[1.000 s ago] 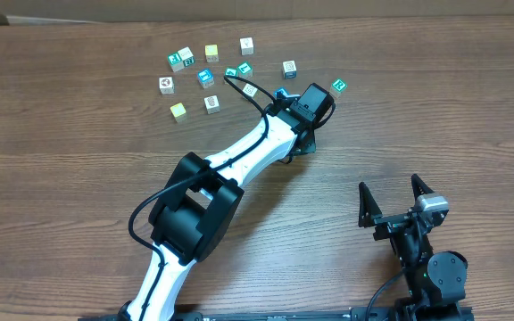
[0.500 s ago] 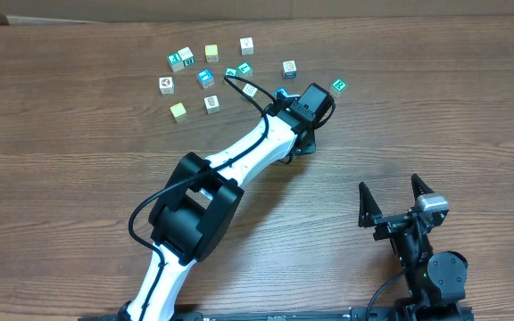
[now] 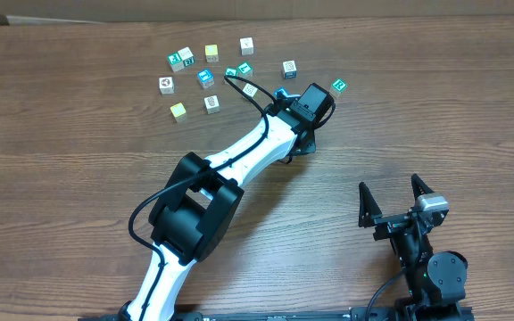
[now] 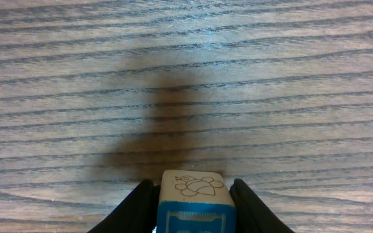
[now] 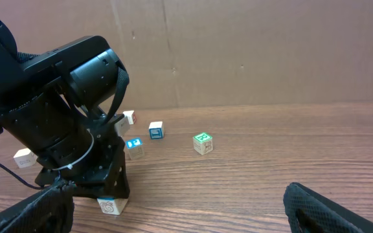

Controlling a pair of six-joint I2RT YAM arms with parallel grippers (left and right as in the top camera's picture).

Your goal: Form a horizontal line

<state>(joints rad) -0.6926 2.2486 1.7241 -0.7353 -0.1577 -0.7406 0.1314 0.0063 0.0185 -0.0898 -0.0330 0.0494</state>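
Note:
My left gripper is shut on a small cube with a blue face and a turtle drawing on its pale top. In the right wrist view that cube sits at the wood under the black fingers. In the overhead view the left gripper is right of the scatter. A teal-green cube, a white cube with a grey symbol and a blue cube lie close by. No straight row shows. My right gripper is open and empty near the front edge.
Several more small cubes lie scattered at the back left, among them two yellow ones and white ones. A cardboard wall stands behind the table. The left arm crosses the middle.

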